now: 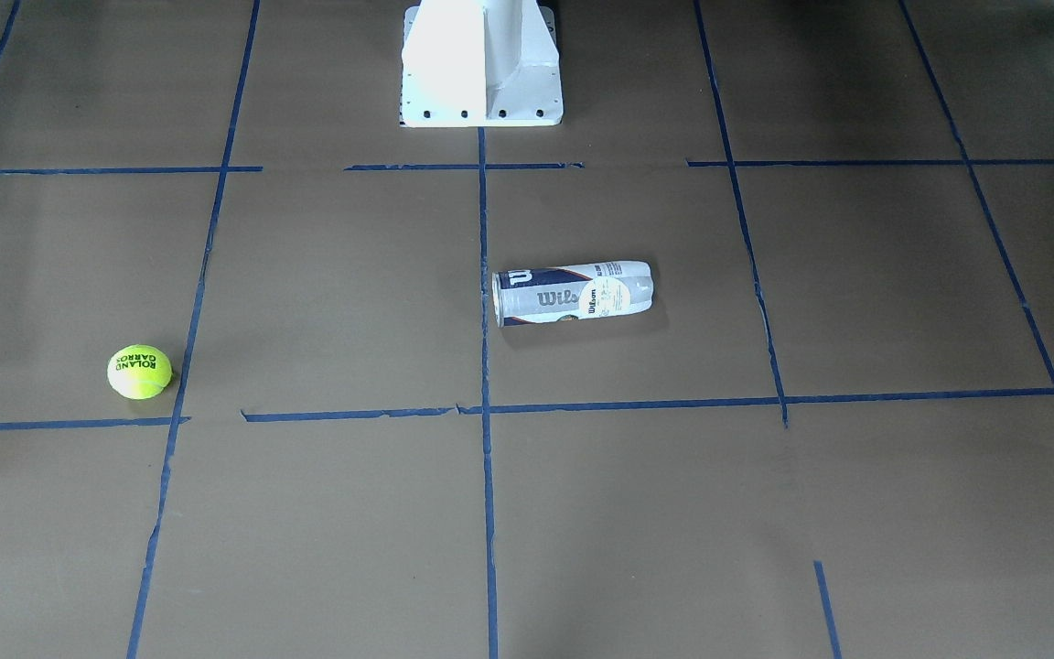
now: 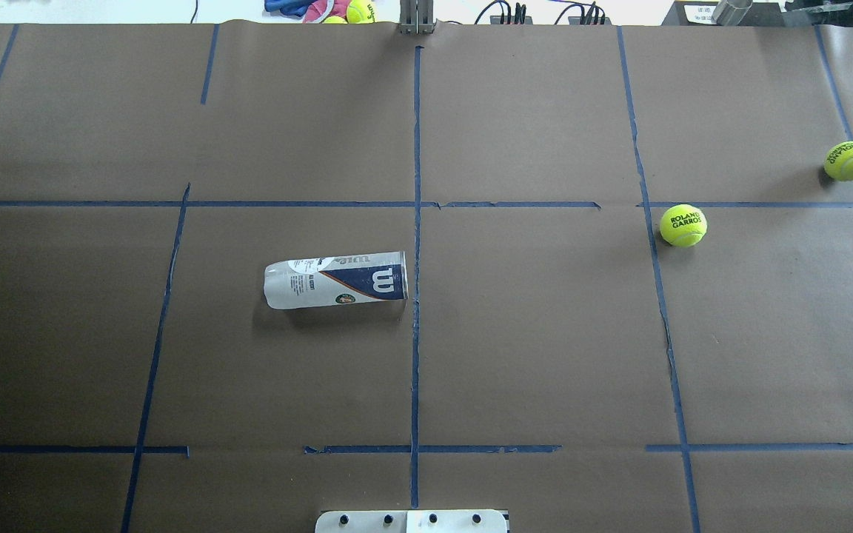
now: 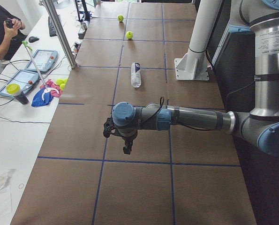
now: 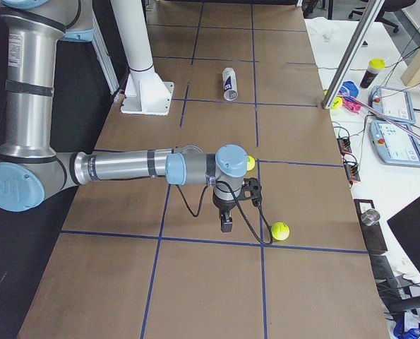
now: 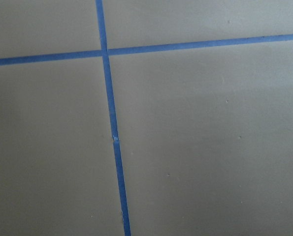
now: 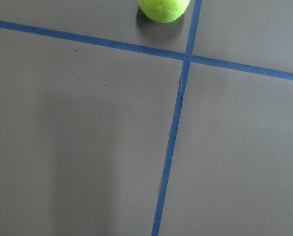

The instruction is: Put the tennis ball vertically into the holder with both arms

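The holder lies on its side on the brown table, left of the centre tape line; it also shows in the front view. A tennis ball rests on the table's right half, also seen in the front view. A second such ball sits farther right. My left gripper hangs over bare table near the left end. My right gripper hangs over the table near the right end. Neither gripper shows in its wrist view, so I cannot tell whether either is open or shut. The right wrist view shows a ball at its top edge.
The white pedestal base stands at the robot's edge. Blue tape lines grid the table. More balls and cloth lie beyond the far edge. A metal post, tablets and an operator are on the operators' side.
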Controlling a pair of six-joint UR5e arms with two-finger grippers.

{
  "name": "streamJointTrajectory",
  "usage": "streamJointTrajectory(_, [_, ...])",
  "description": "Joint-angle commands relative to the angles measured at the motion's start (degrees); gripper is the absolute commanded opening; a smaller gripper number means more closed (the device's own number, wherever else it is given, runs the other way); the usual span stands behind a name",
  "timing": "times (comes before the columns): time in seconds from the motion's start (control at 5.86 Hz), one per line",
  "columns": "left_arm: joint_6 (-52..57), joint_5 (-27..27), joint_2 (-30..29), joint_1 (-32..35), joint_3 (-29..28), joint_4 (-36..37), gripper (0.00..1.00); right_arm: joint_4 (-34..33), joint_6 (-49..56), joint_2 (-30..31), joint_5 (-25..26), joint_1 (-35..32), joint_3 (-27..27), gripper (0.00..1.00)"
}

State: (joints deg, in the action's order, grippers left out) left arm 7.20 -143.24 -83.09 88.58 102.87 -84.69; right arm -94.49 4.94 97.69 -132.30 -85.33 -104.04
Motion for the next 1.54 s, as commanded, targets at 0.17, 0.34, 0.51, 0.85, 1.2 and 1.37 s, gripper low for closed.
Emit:
streamJointTrajectory(0.17, [-0.35, 0.16, -2.76, -10.82, 2.86, -8.07, 1.00, -0.08, -0.28, -0.05, -0.07, 0.17, -0.02, 1.00])
streamJointTrajectory(0.34, [-4.44, 0.25, -5.47, -13.76, 2.77, -12.04, 1.00, 0.01, -0.28, -0.13, -0.07, 0.17, -0.02, 1.00])
streamJointTrajectory(0.51, [-6.92, 0.86, -10.37, -18.48, 2.68, -16.43, 1.00, 0.01, -0.28, -0.22, -0.07, 0.17, -0.29, 1.00])
streamJointTrajectory(0.85, [-6.77, 1.39, -21.27, -22.81, 2.68, -16.65, 1.00, 0.09, -0.20, -0.66, -0.07, 0.17, -0.55, 1.00])
streamJointTrajectory(1.2, [-6.77, 8.79, -29.98, -30.81, 3.12, -16.47, 1.00, 0.09, -0.20, -0.92, -0.07, 1.30, -1.07, 1.00])
streamJointTrajectory(1.37, [-7.37, 11.38, -33.85, -36.93, 2.86, -15.95, 1.00, 0.09, -0.20, -1.19, -0.07, 2.35, -1.34, 1.00])
